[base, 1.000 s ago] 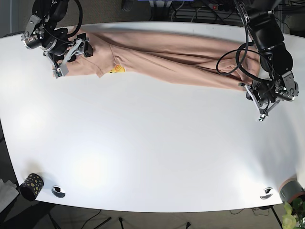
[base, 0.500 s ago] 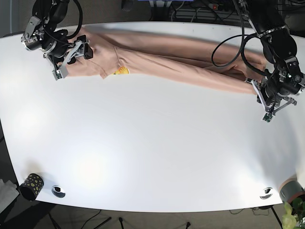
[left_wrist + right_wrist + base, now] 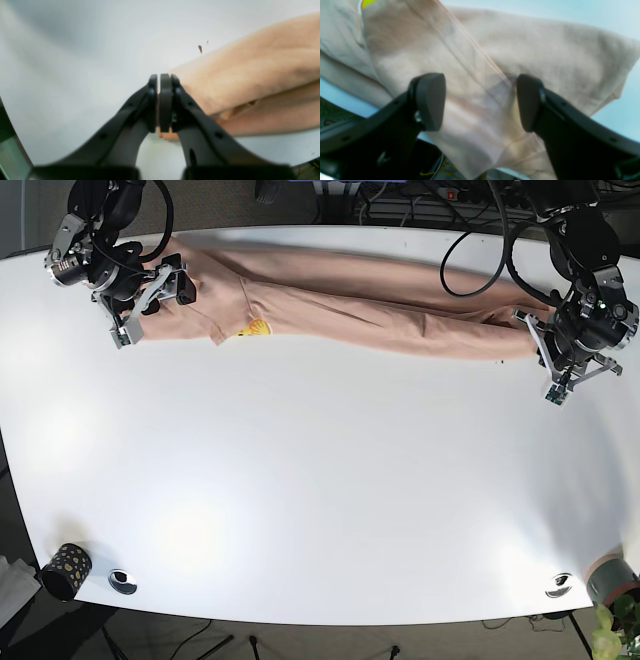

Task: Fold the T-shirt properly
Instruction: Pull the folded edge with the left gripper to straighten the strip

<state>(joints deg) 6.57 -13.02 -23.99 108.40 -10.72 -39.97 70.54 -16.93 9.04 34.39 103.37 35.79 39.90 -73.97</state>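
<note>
Base view from above. A large white table [image 3: 320, 480] with rounded corners fills nearly the whole view; its glossy top carries two soft bright patches of reflected light, one left of centre toward the front and one near the front right corner. Two round metal fittings sit in the top: one at the front left corner [image 3: 123, 581], one at the front right corner [image 3: 559, 585]. A dark cup with pale speckles [image 3: 66, 570] stands at the front left corner, just beside the left fitting. Beyond the far edge lies dark floor with cables [image 3: 400, 200]. A potted plant [image 3: 612, 620] shows off the front right corner.
</note>
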